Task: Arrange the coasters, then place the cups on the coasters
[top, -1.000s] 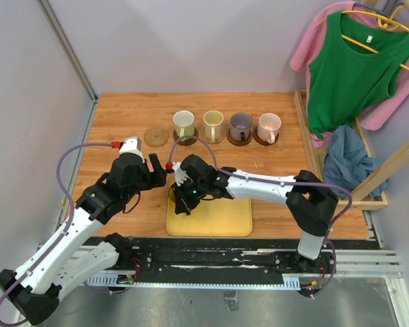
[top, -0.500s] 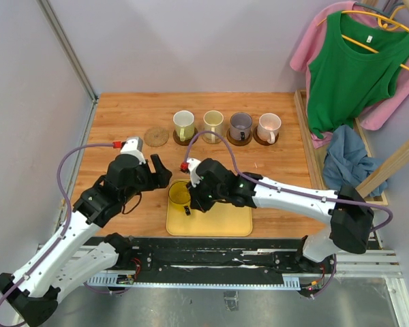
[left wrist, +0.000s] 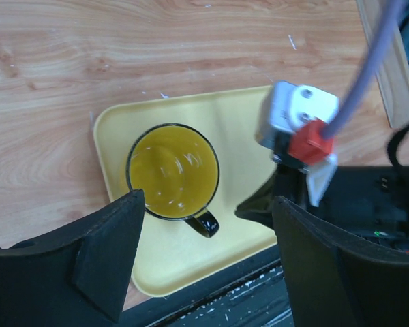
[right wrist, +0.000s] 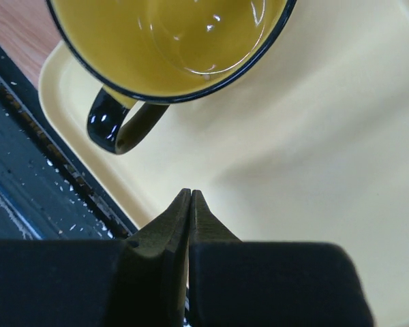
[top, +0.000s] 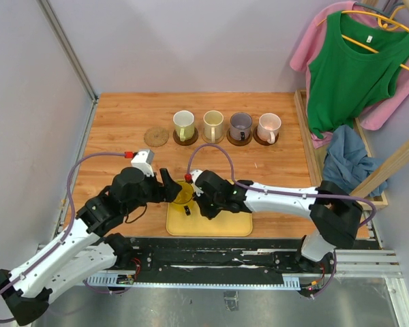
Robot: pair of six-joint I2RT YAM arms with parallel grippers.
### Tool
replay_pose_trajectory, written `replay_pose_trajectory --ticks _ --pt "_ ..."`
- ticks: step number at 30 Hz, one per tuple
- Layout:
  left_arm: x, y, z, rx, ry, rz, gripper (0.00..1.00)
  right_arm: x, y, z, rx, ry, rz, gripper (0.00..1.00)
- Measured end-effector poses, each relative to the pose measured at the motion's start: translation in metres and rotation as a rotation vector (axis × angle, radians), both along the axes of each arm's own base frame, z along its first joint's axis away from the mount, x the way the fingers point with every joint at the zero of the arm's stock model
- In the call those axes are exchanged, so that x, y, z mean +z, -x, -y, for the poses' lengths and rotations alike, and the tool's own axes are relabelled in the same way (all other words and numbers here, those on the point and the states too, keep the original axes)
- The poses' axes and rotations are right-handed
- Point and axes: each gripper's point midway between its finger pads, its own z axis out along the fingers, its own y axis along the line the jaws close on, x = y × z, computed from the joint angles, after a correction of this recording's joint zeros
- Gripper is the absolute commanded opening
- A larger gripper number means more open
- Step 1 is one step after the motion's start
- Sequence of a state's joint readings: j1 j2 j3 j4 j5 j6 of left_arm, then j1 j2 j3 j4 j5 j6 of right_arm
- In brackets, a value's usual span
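Just one yellow mug (left wrist: 172,170) upright in the yellow tray (left wrist: 238,122).

back row: pale cream-green mug (top: 183,124), cream-white mug (top: 213,125), grey-purple mug (top: 240,125), pale pink mug (top: 268,126), each on a round coaster (top: 185,141)
row's left end: tan round coaster (top: 156,136)
near edge: yellow rectangular tray (top: 221,221) on wooden table (top: 123,116)
tray's far-left corner: yellow mug (top: 182,193), upright, between left gripper (top: 170,188) and right gripper (top: 196,201)

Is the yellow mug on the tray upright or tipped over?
Upright. The left wrist view looks straight down into the round mouth of the yellow mug, which sits on the tray, handle out sideways.
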State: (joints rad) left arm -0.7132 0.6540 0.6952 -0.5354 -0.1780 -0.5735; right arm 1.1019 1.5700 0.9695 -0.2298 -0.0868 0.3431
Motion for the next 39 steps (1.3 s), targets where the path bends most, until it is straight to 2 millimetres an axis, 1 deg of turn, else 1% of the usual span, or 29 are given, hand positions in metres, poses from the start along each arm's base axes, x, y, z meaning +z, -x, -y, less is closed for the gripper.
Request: replay_pose_trajectory --ticks 4,7,9,13,17,20,24,29,35,36,38,39 --pt "0.003 0.012 0.012 -0.063 0.019 0.022 0.78 -0.015 -0.003 -0.005 0.000 0.022 -0.010 0.01" --pt "0.007 0.023 0.020 -0.112 0.028 0.044 0.78 -0.021 -0.004 -0.014 0.013 0.023 -0.024 0.01" --pt "0.011 0.029 0.027 -0.144 0.039 0.062 0.78 -0.021 -0.005 -0.020 0.023 0.015 -0.030 0.01" --pt "0.017 0.032 0.030 -0.158 0.046 0.091 0.78 -0.015 -0.007 -0.040 0.055 -0.023 -0.041 0.01" --pt "0.014 0.027 0.026 -0.125 0.021 0.093 0.78 -0.006 -0.006 -0.055 0.092 -0.061 -0.056 0.01" --pt "0.007 0.022 0.014 -0.063 -0.036 0.075 0.78 -0.001 -0.002 -0.066 0.126 -0.090 -0.081 0.01" --pt "0.006 0.015 -0.003 0.030 -0.102 0.057 0.78 0.000 0.001 -0.077 0.157 -0.113 -0.110 0.01" --pt "0.005 0.014 -0.010 0.058 -0.129 0.050 0.79 0.000 0.000 -0.091 0.176 -0.133 -0.127 0.01" --pt "-0.001 0.017 -0.011 0.047 -0.153 0.029 0.79 0.005 -0.002 -0.093 0.176 -0.139 -0.118 0.03" --pt "-0.001 0.017 -0.011 0.043 -0.152 0.028 0.79 0.007 -0.003 -0.091 0.170 -0.136 -0.112 0.04" --pt "0.000 0.018 -0.009 0.040 -0.145 0.026 0.80 0.013 -0.006 -0.085 0.154 -0.120 -0.091 0.09" --pt "0.004 0.017 -0.007 0.035 -0.133 0.031 0.79 0.018 -0.009 -0.079 0.137 -0.109 -0.074 0.11"
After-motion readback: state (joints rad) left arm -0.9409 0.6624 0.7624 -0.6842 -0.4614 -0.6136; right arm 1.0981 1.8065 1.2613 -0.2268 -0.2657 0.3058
